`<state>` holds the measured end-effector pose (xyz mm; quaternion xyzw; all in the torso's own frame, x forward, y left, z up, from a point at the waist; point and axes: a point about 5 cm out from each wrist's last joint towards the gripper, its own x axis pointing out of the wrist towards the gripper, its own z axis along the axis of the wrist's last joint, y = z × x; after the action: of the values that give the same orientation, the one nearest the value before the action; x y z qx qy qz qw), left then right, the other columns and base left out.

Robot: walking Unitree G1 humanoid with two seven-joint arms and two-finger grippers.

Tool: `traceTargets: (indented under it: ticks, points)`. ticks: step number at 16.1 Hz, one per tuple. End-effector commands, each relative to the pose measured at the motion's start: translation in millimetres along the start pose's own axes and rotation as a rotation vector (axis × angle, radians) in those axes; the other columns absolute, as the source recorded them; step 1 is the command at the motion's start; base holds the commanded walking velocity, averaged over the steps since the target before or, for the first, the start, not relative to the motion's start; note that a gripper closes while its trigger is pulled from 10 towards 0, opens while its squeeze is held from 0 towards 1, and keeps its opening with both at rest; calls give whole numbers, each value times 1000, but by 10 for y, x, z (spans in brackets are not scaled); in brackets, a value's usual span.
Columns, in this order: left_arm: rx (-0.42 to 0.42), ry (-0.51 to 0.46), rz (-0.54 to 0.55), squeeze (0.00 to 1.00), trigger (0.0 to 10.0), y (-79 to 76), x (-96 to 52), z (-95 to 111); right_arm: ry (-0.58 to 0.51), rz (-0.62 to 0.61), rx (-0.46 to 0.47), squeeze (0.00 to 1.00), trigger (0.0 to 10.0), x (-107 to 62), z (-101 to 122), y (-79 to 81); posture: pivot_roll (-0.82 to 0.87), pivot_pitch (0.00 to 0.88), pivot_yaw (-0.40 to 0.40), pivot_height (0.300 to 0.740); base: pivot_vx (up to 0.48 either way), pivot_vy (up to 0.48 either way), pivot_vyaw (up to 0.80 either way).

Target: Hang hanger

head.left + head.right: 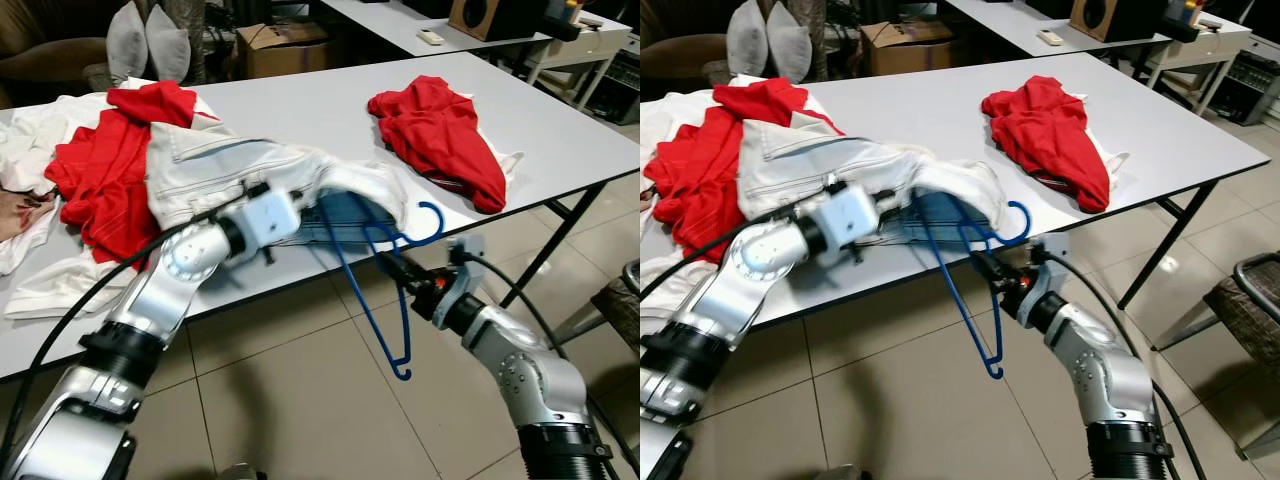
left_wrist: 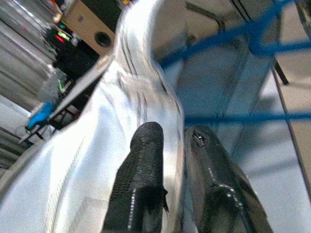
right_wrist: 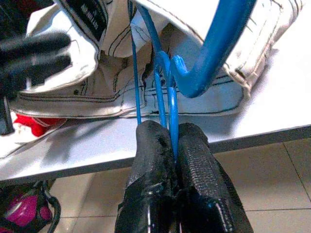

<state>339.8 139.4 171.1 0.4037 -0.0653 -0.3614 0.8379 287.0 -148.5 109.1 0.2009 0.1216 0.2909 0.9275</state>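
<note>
While your right gripper is pinching the blue hanger by its thin wire just below the hook, the frame is dangling off the near table edge over the tiled floor. You're holding the hook up against the white denim garment at the edge of the grey table. Your left gripper is clamping a fold of that garment, fingers nearly together. Beyond it you're seeing red and white clothes heaped on your left, and a red garment lying farther right.
</note>
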Motion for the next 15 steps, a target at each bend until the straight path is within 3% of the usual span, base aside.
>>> traceTargets:
  ticks: [1, 3, 7, 9, 14, 15]
  points:
    - [21, 16, -30, 1000, 10000, -55, -10, -31, -36, -32, 12, 0, 10000, -88, 77, -49, -77, 0, -13, 740, 0, 0, 0]
    - [38, 61, -17, 1000, 10000, -98, -2, -125, -56, -34, 47, 0, 10000, -116, 98, -73, -76, 0, -15, 740, 0, 0, 0]
    - [161, 166, 172, 1000, 10000, -44, 146, -288, -72, -23, 66, 0, 10000, -126, 140, -73, -86, 0, -16, 740, 0, 0, 0]
    - [217, 165, 276, 1000, 10000, 25, 240, -259, -77, -15, 68, 0, 10000, -122, 156, -48, -96, 0, -12, 740, 0, 0, 0]
    - [343, 152, 269, 1000, 10000, -74, 382, -246, -99, -12, 76, 0, 10000, -131, 195, -43, -111, 0, 8, 740, 0, 0, 0]
    - [341, 162, 281, 816, 10000, -77, 383, -271, -106, -14, 76, 0, 10000, -132, 203, -45, -113, 0, 13, 740, 0, 0, 0]
